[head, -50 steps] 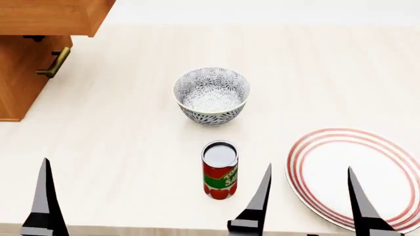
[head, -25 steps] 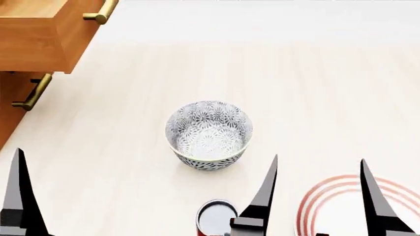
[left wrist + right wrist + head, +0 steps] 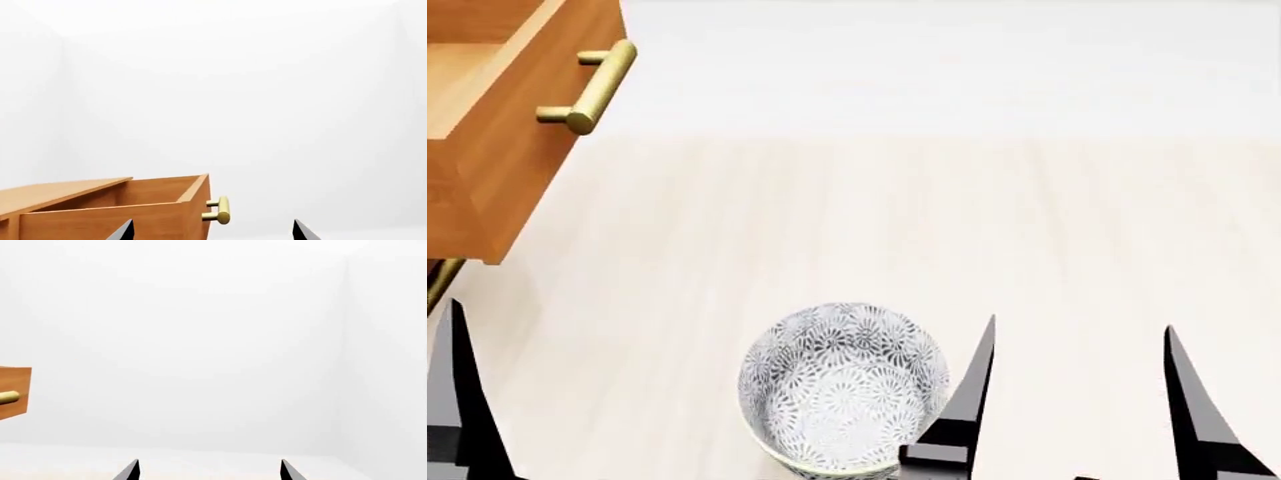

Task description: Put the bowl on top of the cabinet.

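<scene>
The patterned blue-and-white bowl [image 3: 834, 390] stands upright on the pale wooden table [image 3: 868, 220], at the bottom middle of the head view. My right gripper [image 3: 1080, 328] is open and holds nothing; its left finger [image 3: 968, 400] overlaps the bowl's right edge. Only one dark finger [image 3: 459, 400] of my left gripper shows at the bottom left. The honey-brown cabinet [image 3: 487, 130] fills the top left corner, a drawer pulled out with a brass handle [image 3: 594, 88]. In the left wrist view the left gripper [image 3: 212, 226] is open in front of the cabinet [image 3: 100, 212]. The right gripper [image 3: 209, 463] faces a white wall.
A second brass handle [image 3: 438, 285] peeks out below the open drawer at the left edge. In the right wrist view a sliver of the cabinet [image 3: 15, 390] shows at one side. White walls close the room behind the table.
The head view has shifted forward: the bowl slid down the frame, the can and red-ringed plate dropped out of sight, and the cabinet's open drawer came nearer. Both grippers stay open.
</scene>
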{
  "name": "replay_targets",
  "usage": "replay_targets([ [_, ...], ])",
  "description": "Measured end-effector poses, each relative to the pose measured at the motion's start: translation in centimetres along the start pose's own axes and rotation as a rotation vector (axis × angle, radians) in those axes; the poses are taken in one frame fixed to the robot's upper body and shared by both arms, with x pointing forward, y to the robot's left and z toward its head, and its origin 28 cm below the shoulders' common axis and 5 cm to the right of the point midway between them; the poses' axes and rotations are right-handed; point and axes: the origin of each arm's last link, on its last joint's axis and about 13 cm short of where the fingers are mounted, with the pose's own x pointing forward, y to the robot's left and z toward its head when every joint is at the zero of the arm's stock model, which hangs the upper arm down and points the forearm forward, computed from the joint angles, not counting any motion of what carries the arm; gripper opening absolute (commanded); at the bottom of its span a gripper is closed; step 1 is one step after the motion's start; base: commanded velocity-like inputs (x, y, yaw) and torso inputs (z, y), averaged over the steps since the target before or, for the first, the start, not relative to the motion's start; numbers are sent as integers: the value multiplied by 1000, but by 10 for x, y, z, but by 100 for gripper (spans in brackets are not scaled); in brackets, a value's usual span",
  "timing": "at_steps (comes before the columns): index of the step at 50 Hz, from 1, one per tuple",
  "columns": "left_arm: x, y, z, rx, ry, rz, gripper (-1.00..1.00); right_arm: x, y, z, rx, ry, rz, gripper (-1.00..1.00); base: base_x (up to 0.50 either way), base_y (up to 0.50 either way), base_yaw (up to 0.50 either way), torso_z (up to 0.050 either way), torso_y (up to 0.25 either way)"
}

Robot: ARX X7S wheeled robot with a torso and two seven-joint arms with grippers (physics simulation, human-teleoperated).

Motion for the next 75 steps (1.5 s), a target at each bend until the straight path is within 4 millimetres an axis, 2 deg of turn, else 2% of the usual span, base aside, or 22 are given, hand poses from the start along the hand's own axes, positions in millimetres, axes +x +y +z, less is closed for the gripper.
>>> replay_targets([
  [51, 0, 1, -4, 0, 7, -4, 100, -1, -2, -1, -30, 16, -7, 100, 0, 480, 0, 0, 0],
  [75, -3, 4, 1, -60, 25, -21, 100, -2, -4, 2, 12, 1, -23, 100, 0, 0, 0, 50, 0],
])
